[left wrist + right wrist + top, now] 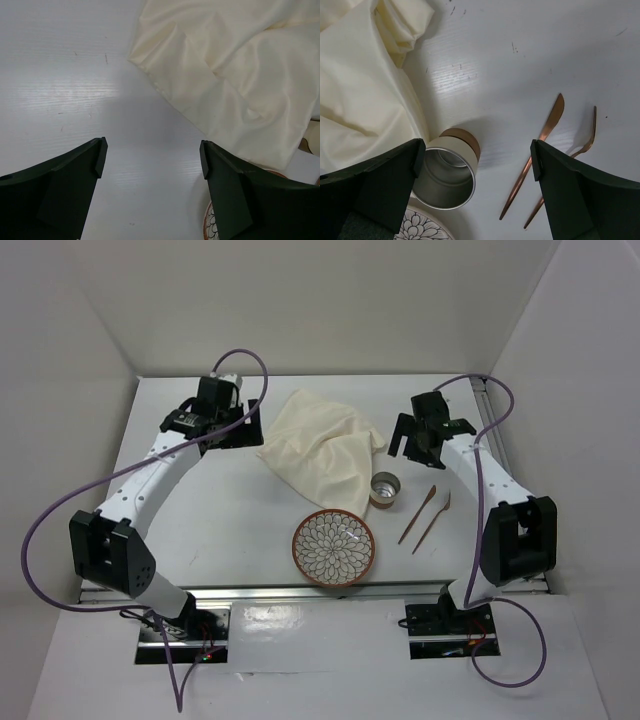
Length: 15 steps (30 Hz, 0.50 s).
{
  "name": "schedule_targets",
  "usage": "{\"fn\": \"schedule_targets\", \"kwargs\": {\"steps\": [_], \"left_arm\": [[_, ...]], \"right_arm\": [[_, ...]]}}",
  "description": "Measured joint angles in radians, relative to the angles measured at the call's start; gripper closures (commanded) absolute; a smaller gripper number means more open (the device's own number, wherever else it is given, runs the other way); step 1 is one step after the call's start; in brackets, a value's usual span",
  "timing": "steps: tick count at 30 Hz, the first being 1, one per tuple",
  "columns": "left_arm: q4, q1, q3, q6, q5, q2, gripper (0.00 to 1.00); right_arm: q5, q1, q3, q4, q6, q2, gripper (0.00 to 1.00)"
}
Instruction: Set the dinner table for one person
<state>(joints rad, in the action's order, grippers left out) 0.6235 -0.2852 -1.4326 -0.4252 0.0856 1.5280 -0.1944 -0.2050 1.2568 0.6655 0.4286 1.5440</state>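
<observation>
**Matt, soft, metallic**

The tabletop (230, 510) is matt white, finely grained. The cloth (320, 450) is soft creased fabric. The cup (442, 181) is brushed metal inside; knife (552, 117) and fork (594, 125), polished coppery metal. The plate (334, 548) looks glazed.

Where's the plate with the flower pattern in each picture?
Top external: the patterned plate sits low in the middle of the picture, just below the metal cup.
Left wrist: only a sliver of the plate's rim shows at the bottom edge, right of centre.
Right wrist: its edge peeks in at the bottom, under the cup.
Shared landmark: the cream cloth, seen in all three views.
</observation>
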Motion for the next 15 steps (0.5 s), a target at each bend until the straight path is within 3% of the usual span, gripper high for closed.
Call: {"fn": "schedule_targets", "kwargs": {"steps": [7, 15], "left_arm": [[0.013, 0.05, 0.001, -0.029, -0.002, 0.0, 0.08], [-0.023, 0.172, 0.048, -0.085, -0.169, 0.032, 0.11]], "right_arm": [[0.053, -0.006, -0.008, -0.016, 0.001, -0.001, 0.0], [0.089, -0.018, -0.038, -0.032, -0.003, -0.033, 0.0]]}}
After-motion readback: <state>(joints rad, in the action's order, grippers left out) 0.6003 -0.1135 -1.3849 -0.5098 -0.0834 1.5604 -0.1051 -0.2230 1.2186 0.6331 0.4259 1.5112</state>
